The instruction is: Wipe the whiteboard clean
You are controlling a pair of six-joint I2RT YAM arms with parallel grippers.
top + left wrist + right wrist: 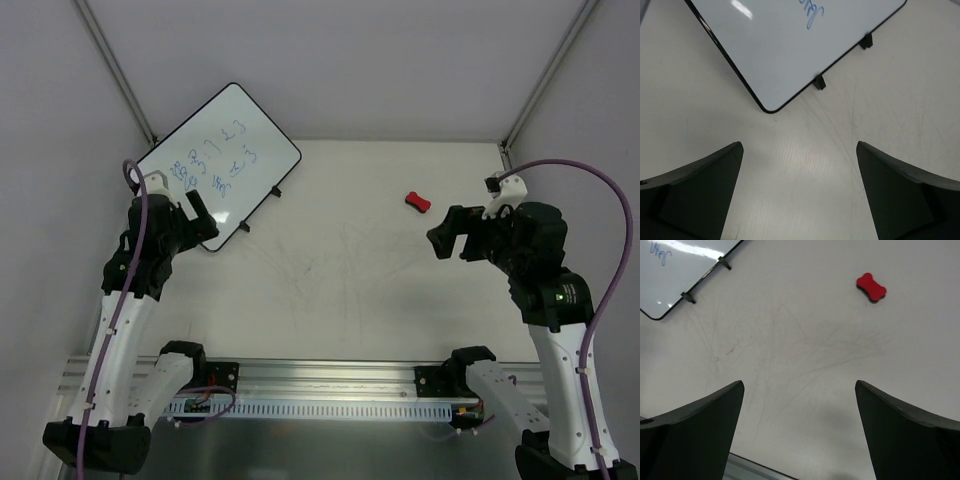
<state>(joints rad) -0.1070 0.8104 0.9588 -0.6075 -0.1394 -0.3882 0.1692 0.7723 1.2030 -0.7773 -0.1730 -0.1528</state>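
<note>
**A:** Where was the whiteboard (218, 165)?

**B:** It lay on the worktop (350, 290), turned cornerwise, with blue scribbles (212, 168) across its face. The left hand (203, 222) hung just beside the board's near corner, spread wide and holding nothing.

**A:** And the other?

**B:** The right hand (450, 235) was well apart from the board, also gaping and empty. The red eraser (418, 202) sat between it and the board, nearer the hand.

**A:** How would the board handle?

**B:** I judged it stiff, thin and light, with a slick face. A wiping push would likely skate it along on its small feet (819, 82).

**A:** So where would you take hold?

**B:** At the black rim by that near corner, clear of the writing, to pin it down. The eraser looked light and firm. Its narrow waist seemed the natural place to pinch.
</note>
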